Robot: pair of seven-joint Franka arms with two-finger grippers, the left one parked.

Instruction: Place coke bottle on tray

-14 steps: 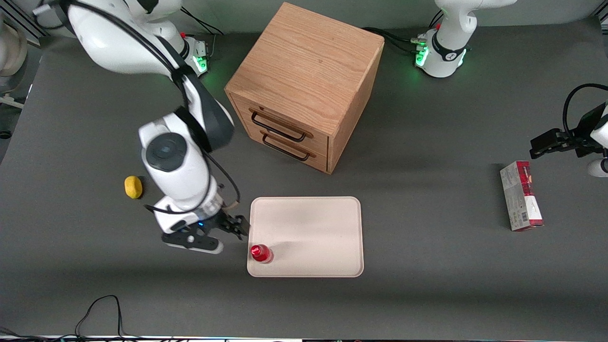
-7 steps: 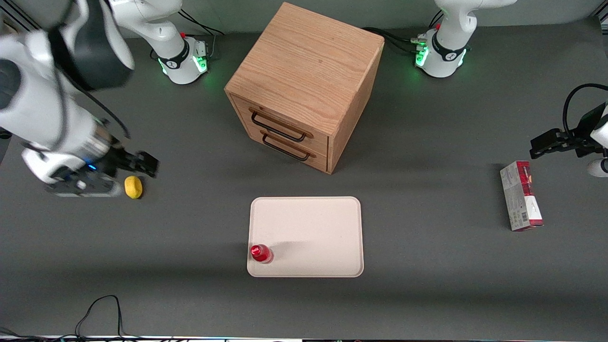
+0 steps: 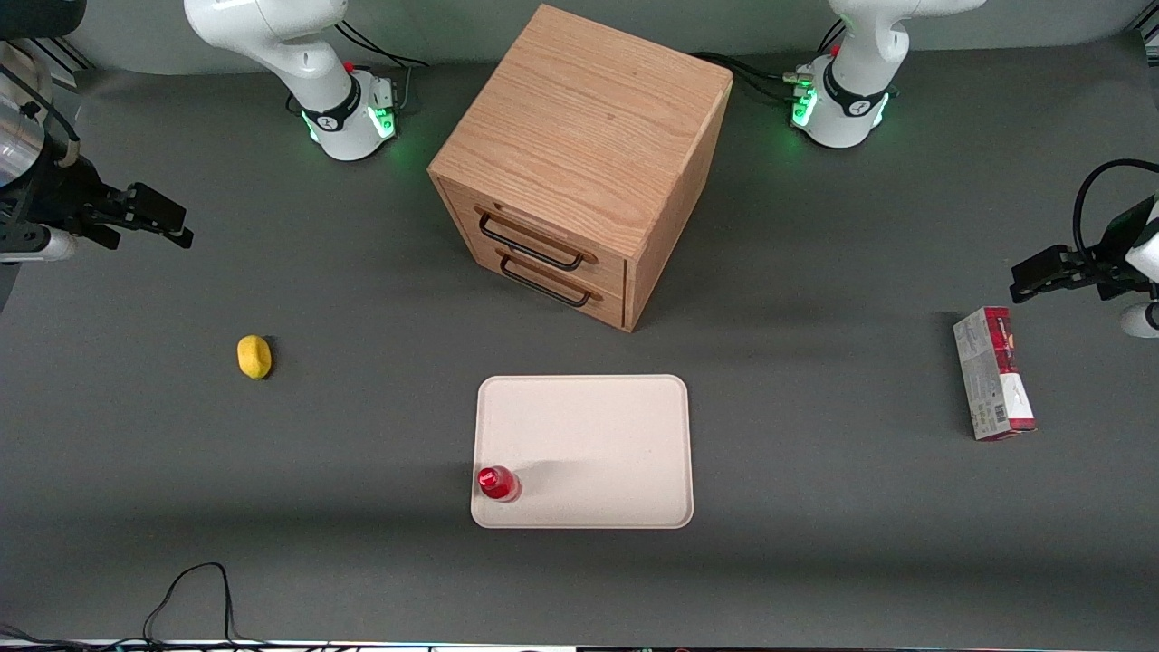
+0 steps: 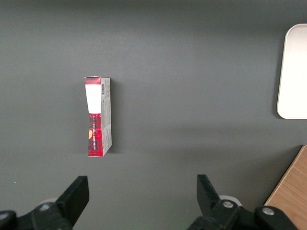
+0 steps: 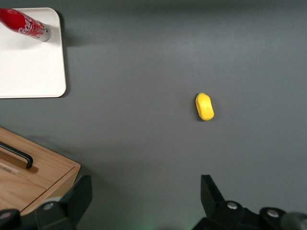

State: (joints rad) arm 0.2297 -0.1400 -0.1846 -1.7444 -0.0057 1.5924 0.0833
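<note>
On tray (image 3: pixel 625 426), near corner: bottle (image 3: pixel 497 483) stood upright, released.
Hand (image 3: pixel 149 215) pulled back w/ fingers spread, nothing held; task judged done.

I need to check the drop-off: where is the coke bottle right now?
The coke bottle stands upright on the tray, in its corner nearest the front camera toward the working arm's end. The open gripper is far off, above bare table.

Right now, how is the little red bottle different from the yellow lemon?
The bottle is red and stands upright; the lemon is yellow and lies on its side. The bottle is on the tray; the lemon rests on the bare table. Both are small and untouched: the open hand hangs high, far from both.
</note>
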